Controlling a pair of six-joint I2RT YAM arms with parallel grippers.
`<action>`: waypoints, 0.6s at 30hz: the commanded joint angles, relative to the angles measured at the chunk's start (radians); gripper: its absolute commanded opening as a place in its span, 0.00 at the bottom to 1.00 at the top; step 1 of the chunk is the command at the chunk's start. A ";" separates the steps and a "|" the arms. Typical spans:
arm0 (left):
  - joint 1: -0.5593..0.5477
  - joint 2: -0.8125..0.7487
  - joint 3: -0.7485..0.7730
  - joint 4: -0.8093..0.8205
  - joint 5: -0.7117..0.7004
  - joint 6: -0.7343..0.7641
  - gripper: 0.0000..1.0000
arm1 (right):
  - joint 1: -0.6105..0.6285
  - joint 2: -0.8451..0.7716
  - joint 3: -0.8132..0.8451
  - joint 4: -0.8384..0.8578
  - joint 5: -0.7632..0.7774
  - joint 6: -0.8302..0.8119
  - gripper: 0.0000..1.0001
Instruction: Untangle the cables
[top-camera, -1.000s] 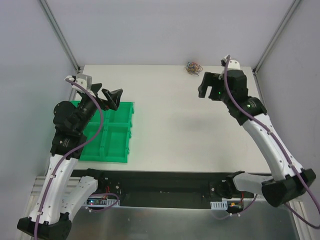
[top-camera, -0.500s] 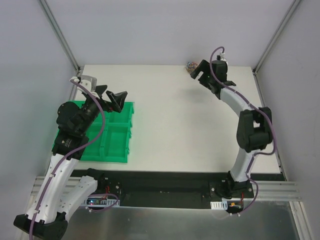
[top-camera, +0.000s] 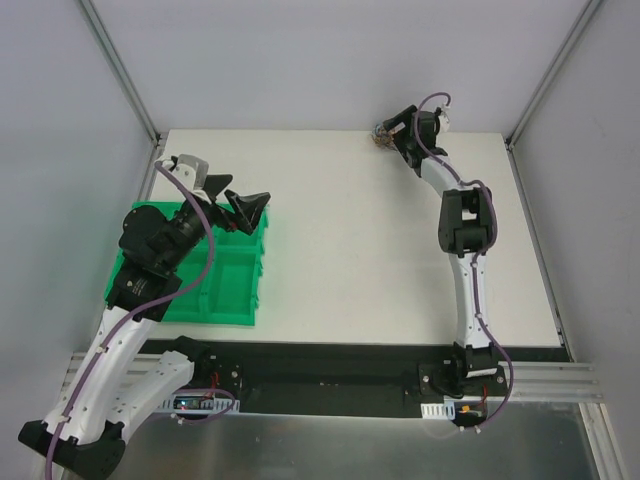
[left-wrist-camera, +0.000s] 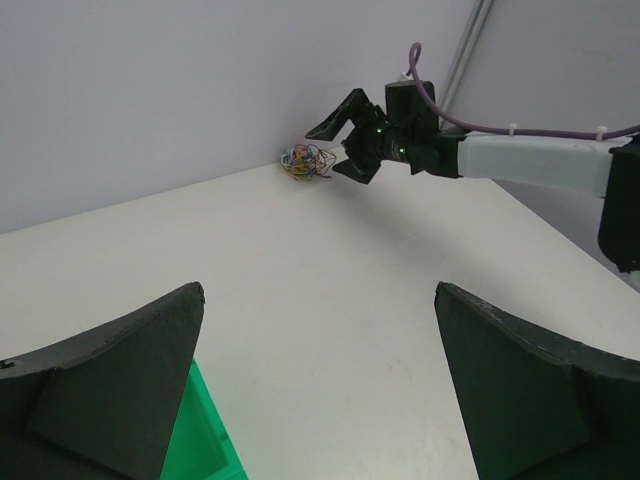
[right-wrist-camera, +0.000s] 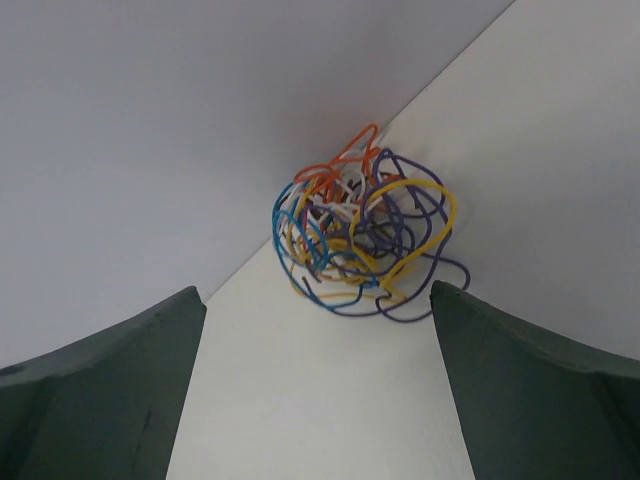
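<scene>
Several hair-thin wires, orange, yellow, blue, purple and white, form the cables (right-wrist-camera: 360, 235), a loose rounded wad of curls and kinks. It lies at the far edge of the matte white table (top-camera: 350, 250) against the grey wall, upper centre-right of the top view. Right gripper (top-camera: 398, 133): dark wedge-shaped fingers spread fully, holding nothing, tips just beside the wad; whether one tip touches it is unclear. Left gripper (top-camera: 240, 203): equally wide, holding nothing, hovering over the upper right corner of the green plastic bin (top-camera: 215, 305) at centre left, whose divided compartments are partly hidden by the arm.
</scene>
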 joint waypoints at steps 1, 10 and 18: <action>-0.021 -0.004 0.008 0.054 0.011 -0.002 0.99 | 0.004 0.132 0.211 -0.019 0.050 0.105 0.99; -0.036 0.015 0.005 0.054 0.016 -0.005 0.99 | 0.004 0.272 0.360 -0.057 0.058 0.215 0.20; -0.038 0.069 0.005 0.054 0.028 -0.034 0.99 | 0.006 -0.277 -0.460 0.160 -0.296 0.053 0.01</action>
